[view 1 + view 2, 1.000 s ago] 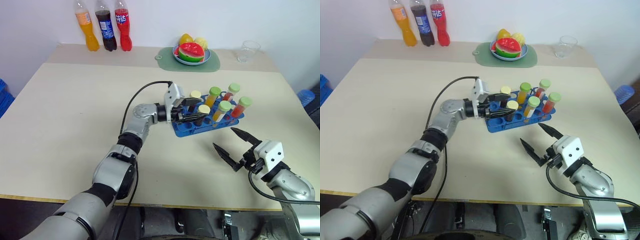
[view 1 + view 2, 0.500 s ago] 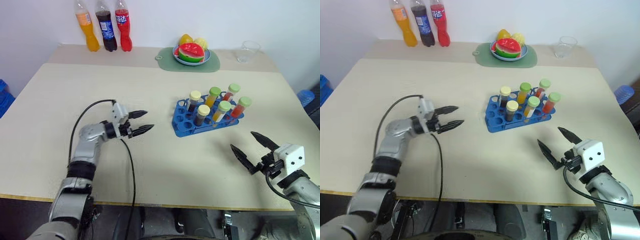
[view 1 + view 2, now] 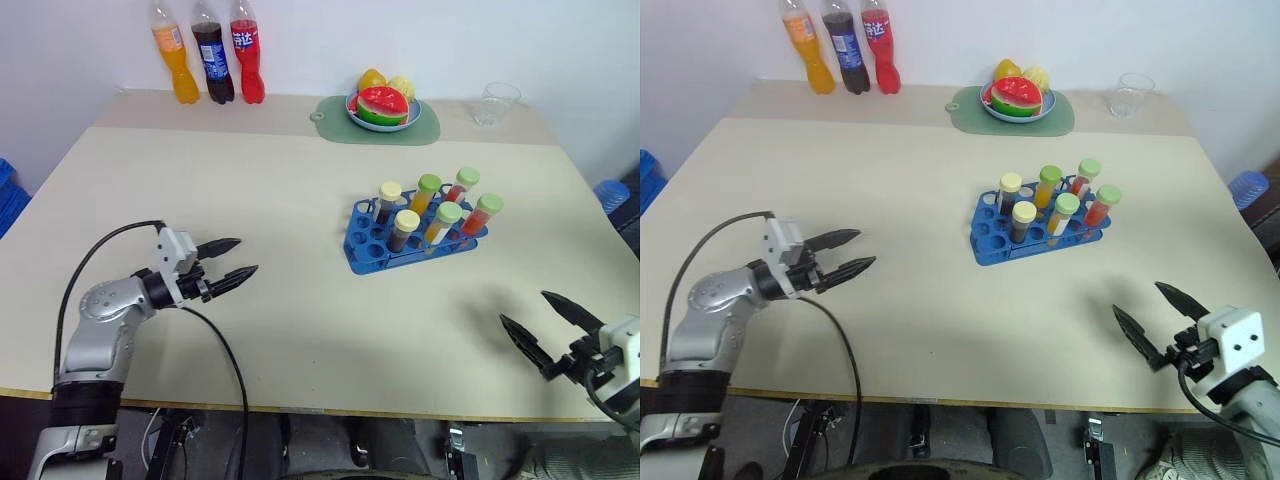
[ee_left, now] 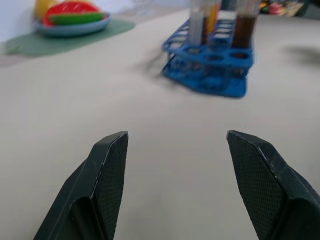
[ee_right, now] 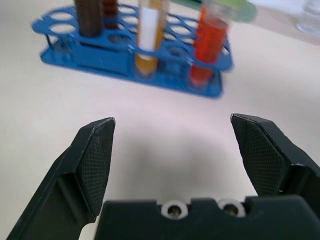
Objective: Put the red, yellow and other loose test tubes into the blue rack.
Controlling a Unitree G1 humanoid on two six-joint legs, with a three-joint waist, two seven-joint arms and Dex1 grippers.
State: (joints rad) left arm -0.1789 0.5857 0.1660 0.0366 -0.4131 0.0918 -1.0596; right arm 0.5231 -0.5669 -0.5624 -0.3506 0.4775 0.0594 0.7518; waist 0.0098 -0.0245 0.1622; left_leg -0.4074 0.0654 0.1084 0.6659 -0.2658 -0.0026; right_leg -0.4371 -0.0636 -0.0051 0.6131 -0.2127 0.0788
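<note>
Six test tubes (image 3: 430,208) upright in blue rack (image 3: 372,251), left gripper (image 3: 232,262) and right gripper (image 3: 548,324) both spread, empty

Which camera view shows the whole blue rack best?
The left eye view: the blue rack sits whole and unblocked, with all six capped tubes countable. The right eye view shows it much the same. The right wrist view catches it close but crops the tube tops; the left wrist view shows it far off and partly cut.
</note>
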